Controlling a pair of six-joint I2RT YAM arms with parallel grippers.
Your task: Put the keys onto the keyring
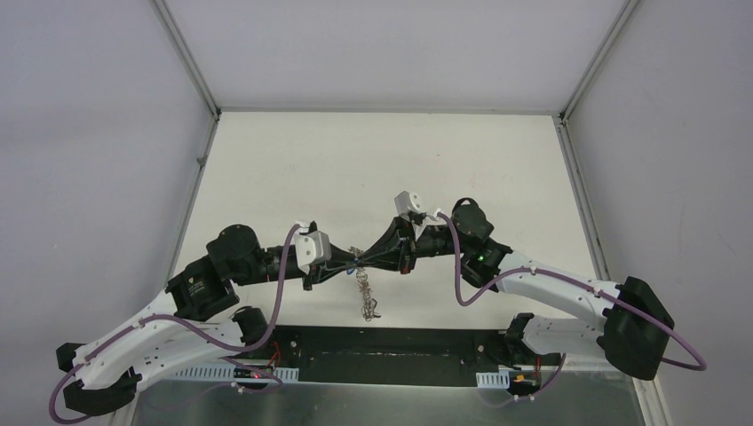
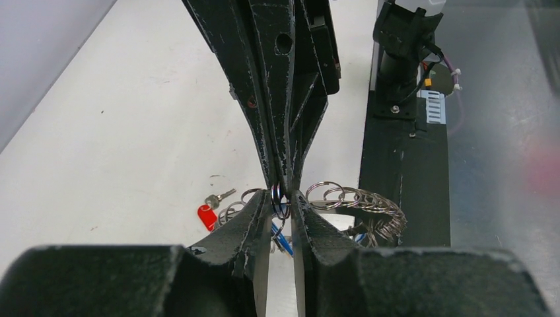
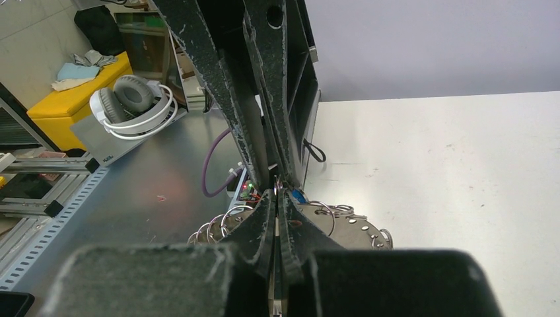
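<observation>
Both hands meet tip to tip over the counter (image 1: 373,169), right at the keyring (image 1: 364,295). Right hand (image 3: 276,195) is pressed together, pinching a small wire loop (image 2: 279,205) on the keyring's rim. Left hand (image 2: 281,197) has its fingers nearly together either side of that same loop; can't tell if they touch it. Keyring hangs below the pinch, its rim crowded with loops; can't tell if its lower edge rests on the counter. Red key (image 2: 209,212) lies on the counter just beside the keyring, apart from both hands. Blue key (image 2: 282,243) sits right under the pinched loop, against the keyring; can't tell if it's threaded on.
</observation>
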